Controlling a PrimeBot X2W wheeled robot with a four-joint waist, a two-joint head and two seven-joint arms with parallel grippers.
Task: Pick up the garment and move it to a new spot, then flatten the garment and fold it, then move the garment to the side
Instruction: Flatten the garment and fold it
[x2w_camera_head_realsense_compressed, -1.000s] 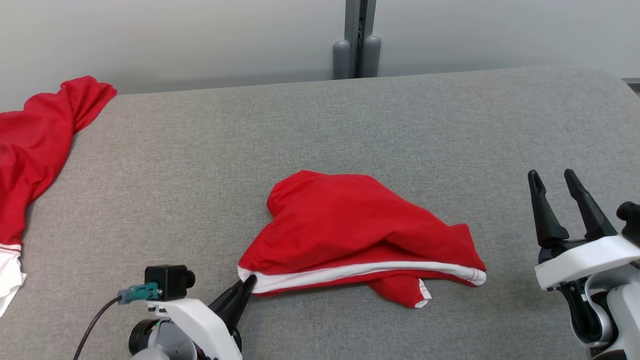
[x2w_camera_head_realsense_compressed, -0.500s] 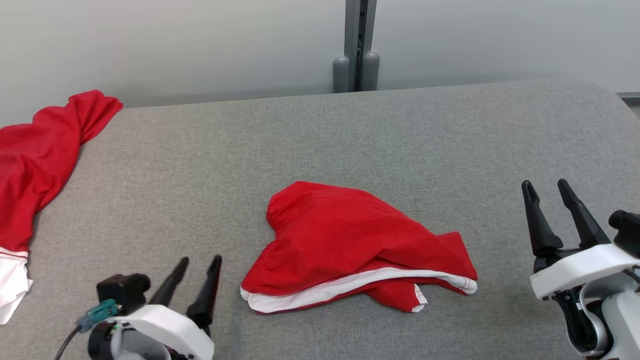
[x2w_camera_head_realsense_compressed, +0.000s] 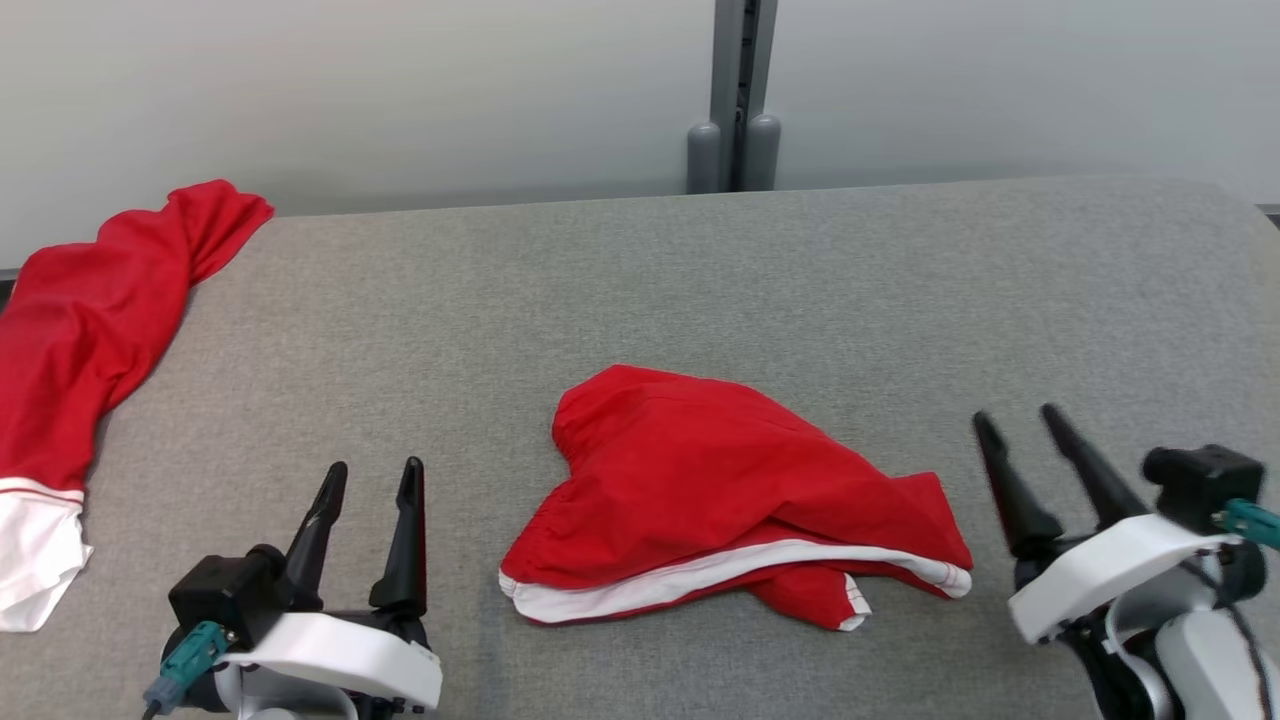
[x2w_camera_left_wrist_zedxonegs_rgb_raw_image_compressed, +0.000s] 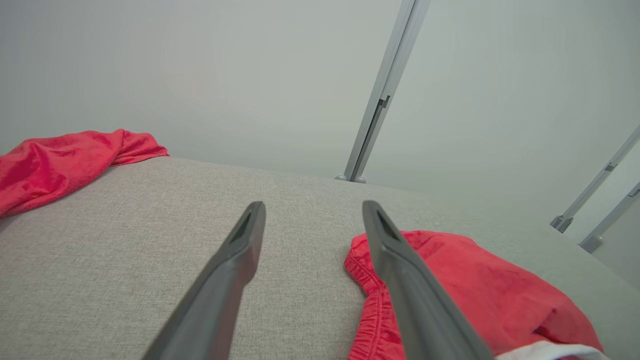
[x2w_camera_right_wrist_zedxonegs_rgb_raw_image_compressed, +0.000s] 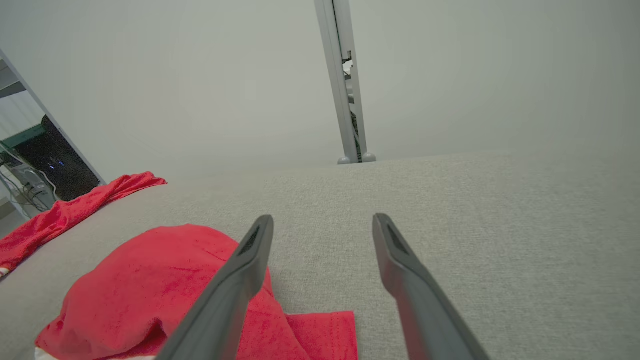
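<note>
Left gripper (x2w_camera_head_realsense_compressed: 375, 466) released garment (x2w_camera_head_realsense_compressed: 720, 480); fingers (x2w_camera_head_realsense_compressed: 408, 530) now spread.

A crumpled red cloth garment (x2w_camera_head_realsense_compressed: 720, 490) with white trim lies loose on the grey fabric tabletop (x2w_camera_head_realsense_compressed: 700, 280), towards 6 o'clock from its middle in the head view. It is bunched and partly folded over itself, not flat. A gathered elastic edge (x2w_camera_head_realsense_compressed: 562, 430) sits at its 10 o'clock end. A white band (x2w_camera_head_realsense_compressed: 700, 572) runs along its 6 o'clock side, and a small red flap with a white edge (x2w_camera_head_realsense_compressed: 815, 598) pokes out at 5 o'clock.
</note>
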